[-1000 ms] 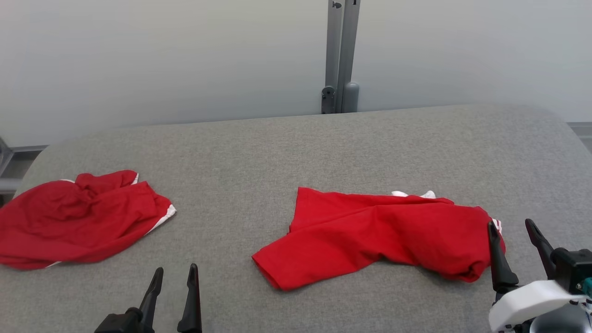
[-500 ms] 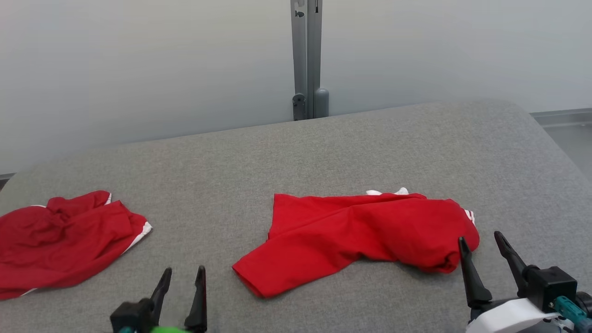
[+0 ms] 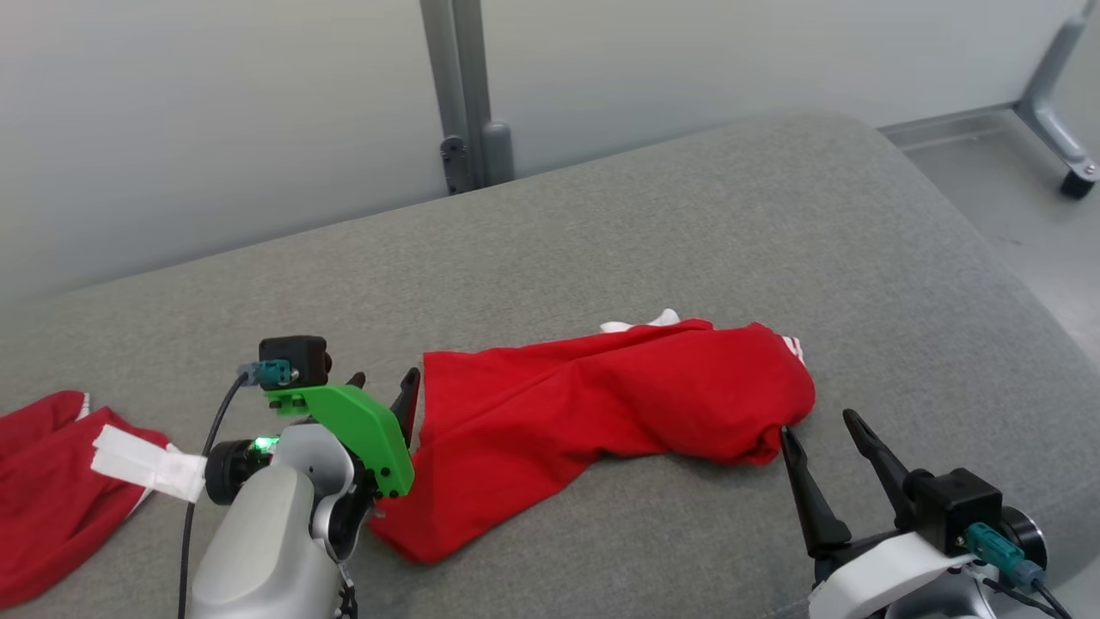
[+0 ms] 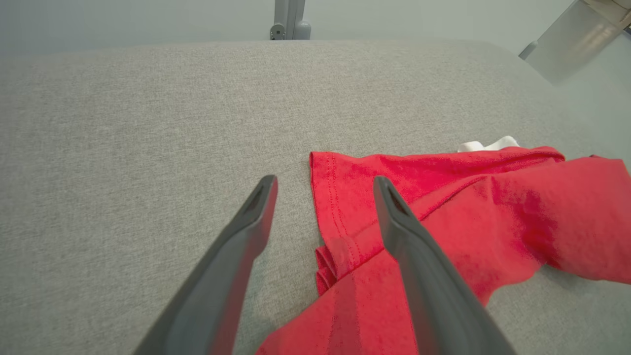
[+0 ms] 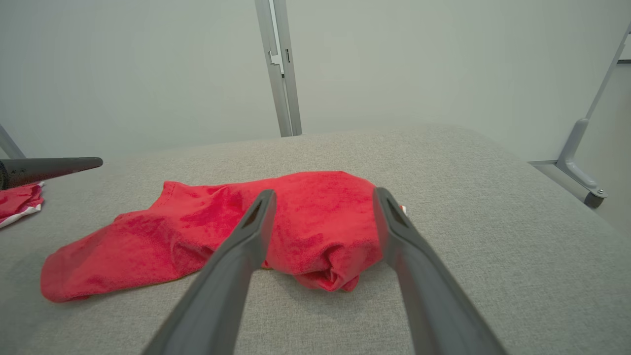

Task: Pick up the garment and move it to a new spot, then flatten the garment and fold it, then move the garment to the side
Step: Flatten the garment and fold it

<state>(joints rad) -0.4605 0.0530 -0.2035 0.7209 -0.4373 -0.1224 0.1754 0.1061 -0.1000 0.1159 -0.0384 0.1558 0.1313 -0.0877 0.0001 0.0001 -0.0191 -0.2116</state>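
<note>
looking down, we see the red garment [image 3: 601, 404] lying crumpled lengthwise on the grey counter [image 3: 687, 215], with a bit of white trim [image 3: 640, 323] showing at its far edge. our left hand [image 3: 384, 380] sits at the garment's left end with its fingers [image 4: 236, 256] spread. in the left wrist view one finger is over the hemmed corner [image 4: 328, 197] and the other over bare counter, and we cannot tell whether either touches. our right hand [image 3: 816, 424] is just beside the bunched right end, spread wide too and holding nothing. a second red garment [image 3: 43, 499] lies well apart at the counter's far left.
</note>
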